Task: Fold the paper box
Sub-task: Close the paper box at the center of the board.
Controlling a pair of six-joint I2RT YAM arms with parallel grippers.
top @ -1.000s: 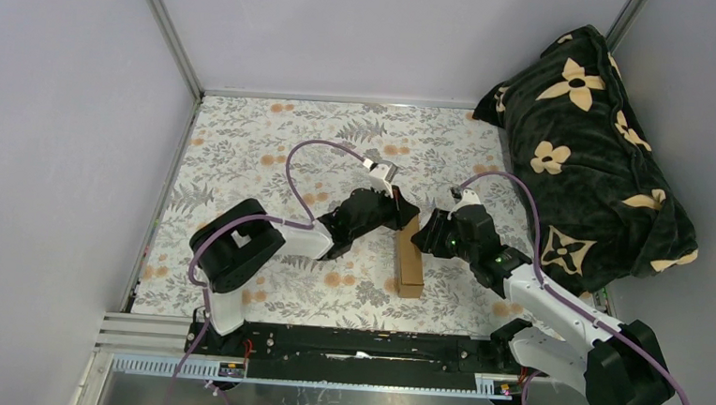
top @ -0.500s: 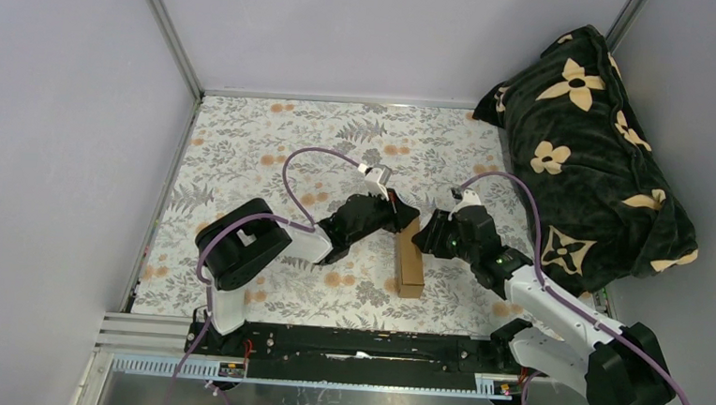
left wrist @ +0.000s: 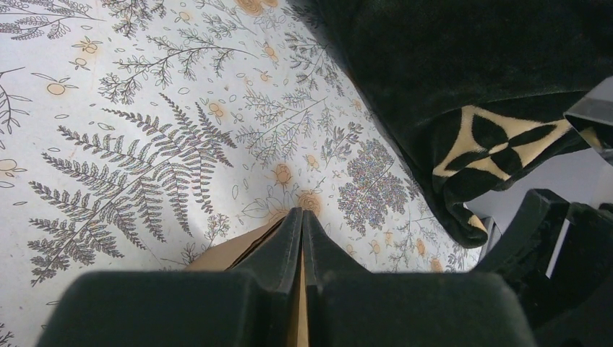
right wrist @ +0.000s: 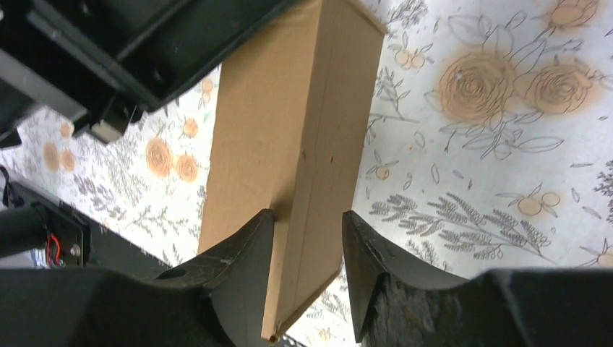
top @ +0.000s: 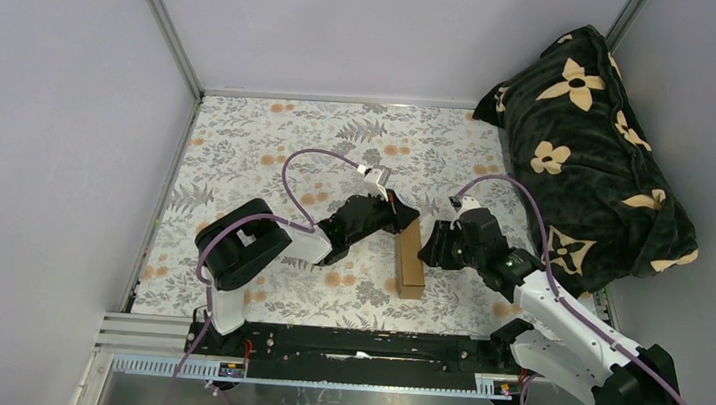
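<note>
The paper box point(top: 411, 262) is a long, narrow brown cardboard box lying on the floral cloth point(top: 273, 150), one end toward me. My left gripper point(top: 404, 217) is at its far end. In the left wrist view the gripper point(left wrist: 301, 217) is shut, a thin strip of cardboard point(left wrist: 231, 253) pinched between its fingers. My right gripper point(top: 429, 249) is at the box's right side, near the middle. Seen from the right wrist, this gripper point(right wrist: 308, 217) is open and straddles the narrow face of the box point(right wrist: 303, 130). Its left finger point(right wrist: 246, 246) lies against the cardboard; the right finger stands slightly off.
A dark blanket with cream flowers point(top: 593, 132) is heaped along the right side and also fills the top right of the left wrist view point(left wrist: 470, 72). Grey walls close in the back and left. The black base rail point(top: 355, 343) runs along the near edge.
My right arm has drawn back toward the near right and its jaws have widened a little. The left gripper stays shut at the box's far end, and the box has not shifted.
</note>
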